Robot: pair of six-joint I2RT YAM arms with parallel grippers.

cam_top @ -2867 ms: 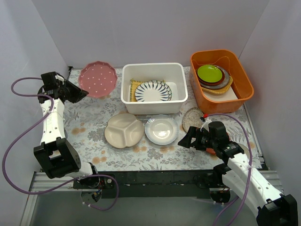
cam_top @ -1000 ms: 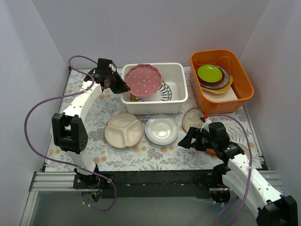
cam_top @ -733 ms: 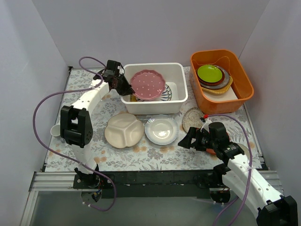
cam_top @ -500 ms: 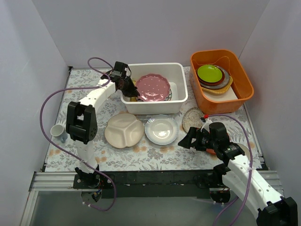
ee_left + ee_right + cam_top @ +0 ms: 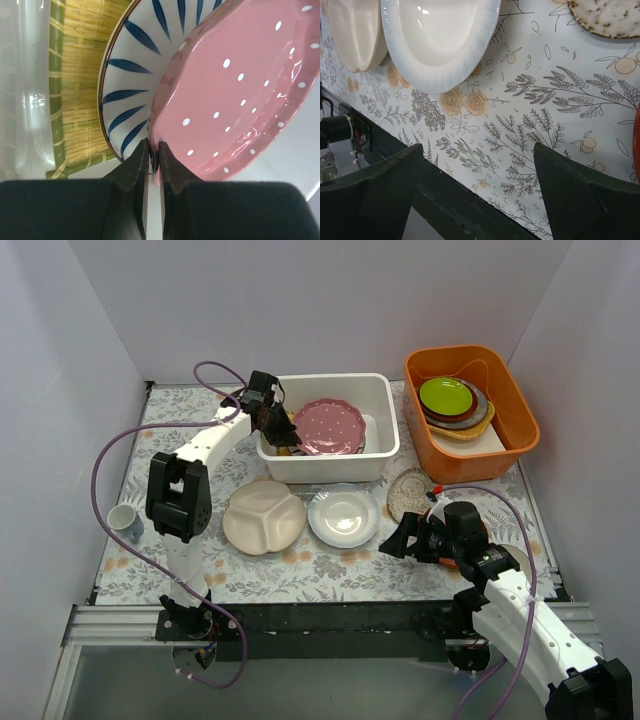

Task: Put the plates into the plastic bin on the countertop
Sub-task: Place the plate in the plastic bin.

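Observation:
In the top view my left gripper [image 5: 283, 430] is shut on the left rim of the pink dotted plate [image 5: 330, 426]. The plate sits tilted inside the white plastic bin [image 5: 325, 468]. The left wrist view shows that gripper [image 5: 152, 150] pinching the pink plate's [image 5: 235, 90] edge, over a blue-striped plate [image 5: 125, 95]. On the countertop [image 5: 330, 570] in front of the bin lie a cream three-section plate [image 5: 264, 517], a glossy white plate [image 5: 343, 516] and a beige lacy plate [image 5: 408, 490]. My right gripper [image 5: 390, 542] hovers open near them, with nothing between its fingers [image 5: 560, 190].
An orange tub [image 5: 520, 410] at the back right holds lime-green and brown stacked dishes [image 5: 447, 397]. A yellow bamboo mat [image 5: 80, 75] lies under the striped plate in the bin. A small cup [image 5: 123, 520] stands at the left edge. A red-brown plate's edge [image 5: 637, 140] shows by the right gripper.
My left arm carried the pink dotted plate from the back left of the countertop into the bin and lowered it over the striped plate. The right arm stayed still.

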